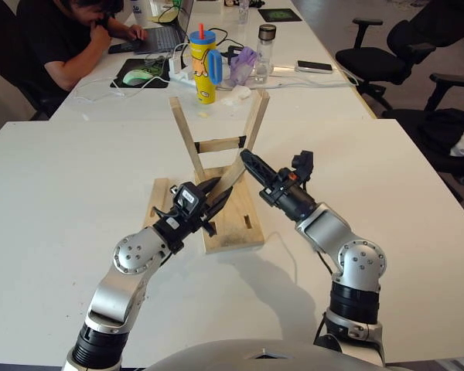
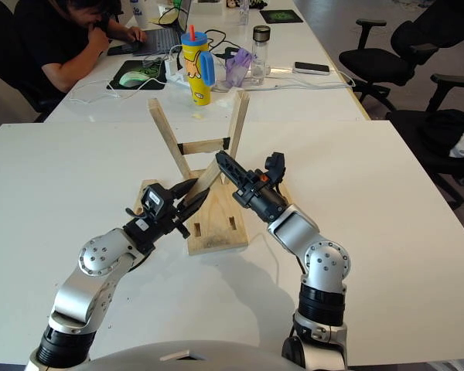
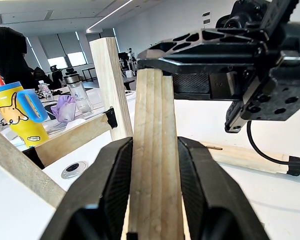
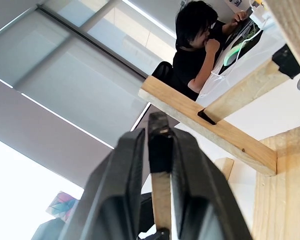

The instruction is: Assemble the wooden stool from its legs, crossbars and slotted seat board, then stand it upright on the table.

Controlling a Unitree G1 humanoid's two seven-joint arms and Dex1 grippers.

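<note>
Left wrist view: left gripper [image 3: 155, 146] clamps a wooden crossbar [image 3: 152, 100] between closed fingers; right gripper [image 1: 246, 161] pinches its far end. Seat board [image 1: 240, 224] lies flat beneath both fingertips, crossbar [image 1: 220, 144] beyond.

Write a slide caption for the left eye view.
Left gripper and right gripper clamp the same wooden crossbar, held tilted over the seat board.
</note>
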